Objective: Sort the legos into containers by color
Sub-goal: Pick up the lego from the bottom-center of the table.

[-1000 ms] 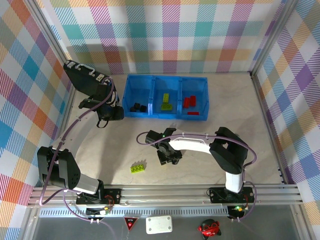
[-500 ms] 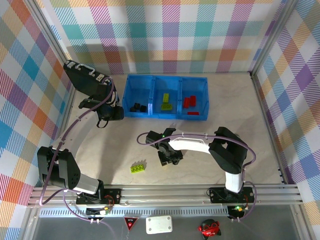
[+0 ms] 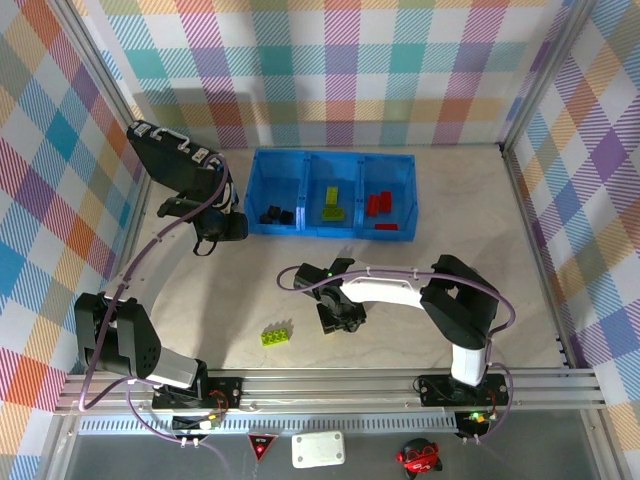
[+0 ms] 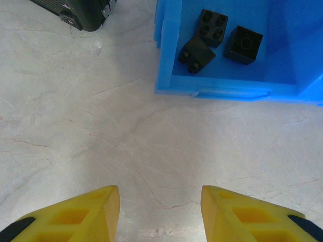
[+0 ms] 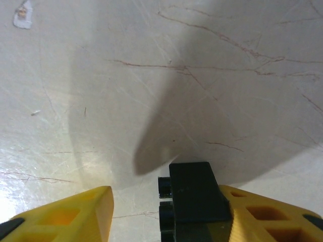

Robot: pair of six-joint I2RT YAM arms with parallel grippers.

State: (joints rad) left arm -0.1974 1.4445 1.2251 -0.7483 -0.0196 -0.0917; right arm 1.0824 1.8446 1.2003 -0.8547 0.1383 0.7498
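From above, the right pincer [image 3: 340, 318] sits low over the table [image 3: 480, 200], well short of the blue bin [image 3: 306, 190] beyond it. A lime-green brick [image 3: 277, 335] lies loose off to its side toward the left arm, long axis roughly across the view. The left pincer [image 3: 215, 228] hangs just beside the bin's left end; its spread is not readable from this height. In the left wrist view, the left pincer [image 4: 159, 212] is spread wide with nothing between its fingers. Just ahead of it is the bin's wall [image 4: 166, 50], and past that lie three black bricks [image 4: 219, 38]. In the right wrist view, the right pincer [image 5: 166, 199] is spread too. A black brick [image 5: 194, 201] rests against one finger, clearly apart from the other finger [image 5: 65, 217], so it is not pinched. Its studs face sideways toward that free finger, and its long axis seems to run along the fingers, though the frame edge cuts it off. The risk, as I judge it, is that a closing pad lands on the studs, not on a flat face. The brick could then twist or squirt out on the smooth table.
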